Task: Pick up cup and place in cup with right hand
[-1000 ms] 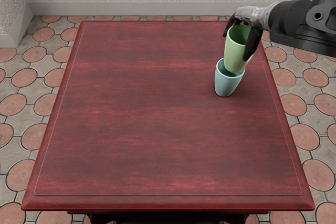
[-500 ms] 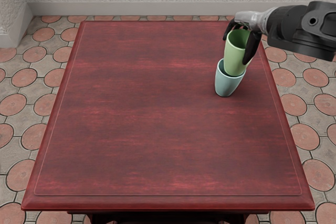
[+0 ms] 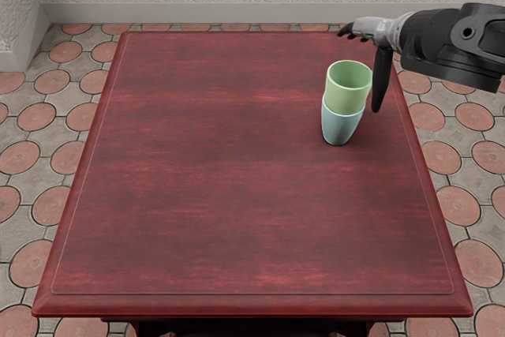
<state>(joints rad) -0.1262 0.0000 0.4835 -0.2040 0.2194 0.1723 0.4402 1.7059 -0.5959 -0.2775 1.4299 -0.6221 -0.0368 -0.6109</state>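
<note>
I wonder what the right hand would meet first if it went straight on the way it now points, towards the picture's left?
Probably the green cup: the right hand has one finger hanging down just beside it, on the picture's right. Depth is unclear, so it might pass clear.

Bright, even light here, everything crisp; soft shade falls on the table (image 3: 237,211) towards two o'clock, source perhaps overhead.

The robot's right hand (image 3: 379,31) has a smooth silver-grey shell and slender black fingers (image 3: 381,80), while behind the hand a rounded black forearm (image 3: 426,29) meets a bulkier, angular charcoal-black housing (image 3: 481,54) marked by a dark, ringed circular fitting (image 3: 467,33).
</note>
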